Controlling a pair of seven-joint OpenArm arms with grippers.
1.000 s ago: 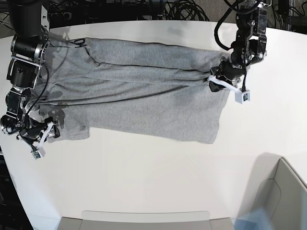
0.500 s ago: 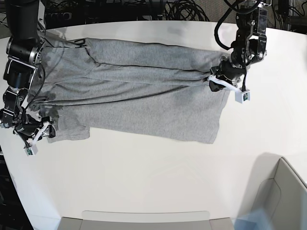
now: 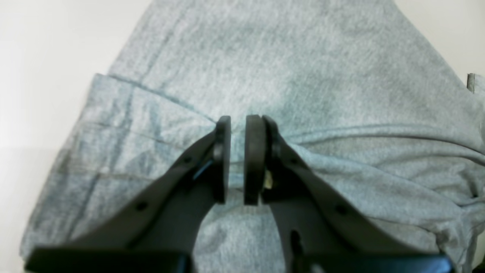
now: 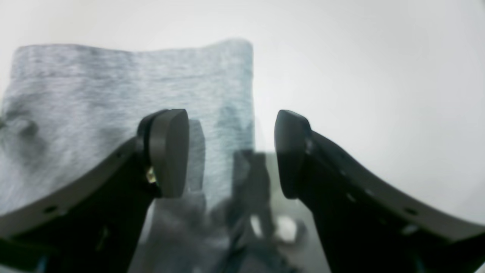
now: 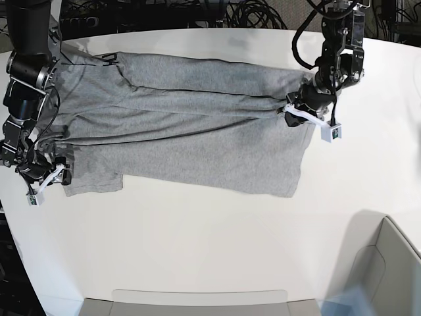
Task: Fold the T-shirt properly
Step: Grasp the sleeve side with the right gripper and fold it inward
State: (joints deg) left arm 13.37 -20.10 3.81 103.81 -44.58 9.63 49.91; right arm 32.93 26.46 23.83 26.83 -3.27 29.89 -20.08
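The grey T-shirt (image 5: pixel 191 131) lies spread across the white table, plain side up, with long creases running toward the right end. There my left gripper (image 5: pixel 291 113) is shut on a bunched fold of it; in the left wrist view the fabric (image 3: pixel 303 76) sits pinched between the near-closed pads of that gripper (image 3: pixel 237 159). My right gripper (image 5: pixel 56 174) stands open at the shirt's left end, beside the sleeve. In the right wrist view its jaws (image 4: pixel 231 151) straddle the sleeve's edge (image 4: pixel 132 83), one finger over cloth, the other over bare table.
A grey bin (image 5: pixel 388 263) stands at the front right corner, and a flat grey tray edge (image 5: pixel 197 299) runs along the front. Dark cables (image 5: pixel 197 13) crowd the back edge of the table (image 5: pixel 197 230).
My right arm has pulled back to the left, so its gripper now sits at the sleeve's outer edge. The left gripper and the shirt have stayed put.
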